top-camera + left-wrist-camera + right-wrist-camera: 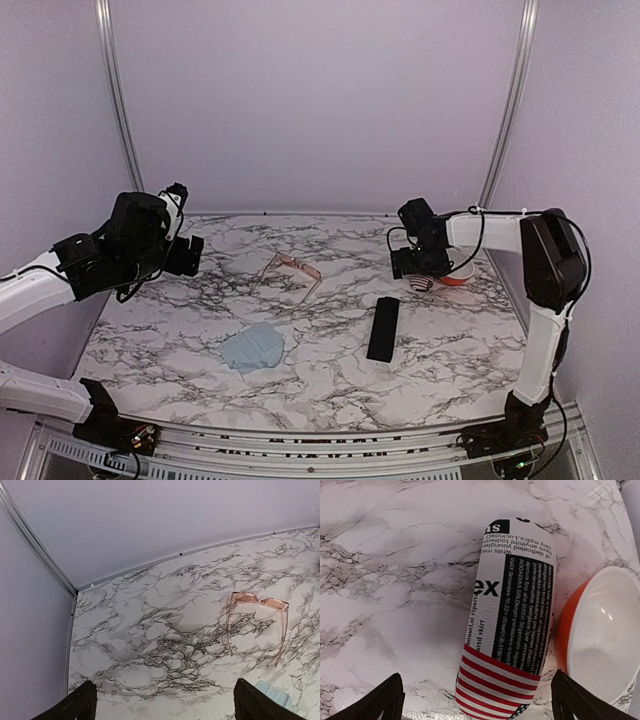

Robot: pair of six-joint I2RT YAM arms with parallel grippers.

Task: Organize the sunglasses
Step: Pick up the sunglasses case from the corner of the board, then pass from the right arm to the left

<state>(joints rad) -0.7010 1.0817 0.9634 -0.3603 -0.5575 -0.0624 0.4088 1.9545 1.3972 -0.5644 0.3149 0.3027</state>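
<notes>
1. While the left arm [40, 280] is hovering raised, the left claw [190, 253] is gaping, released.
2. The right claw [412, 270] is hanging released over the patterned case [512, 625] beside the bowl [607, 630].
3. The sunglasses [292, 272] are lying on the desk [450, 350].

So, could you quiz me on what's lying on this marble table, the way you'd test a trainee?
1. True or false: the pink-tinted translucent sunglasses lie with their arms folded shut.
2. What lies under the right gripper? A) the newsprint-and-stripes patterned case; B) the black oblong case; C) the pale blue cloth.
3. Short answer: is the left gripper or the right one holding anything?

Key: 1 false, the arms are spread open. 2 A. 3 No, both are open and empty.
</notes>
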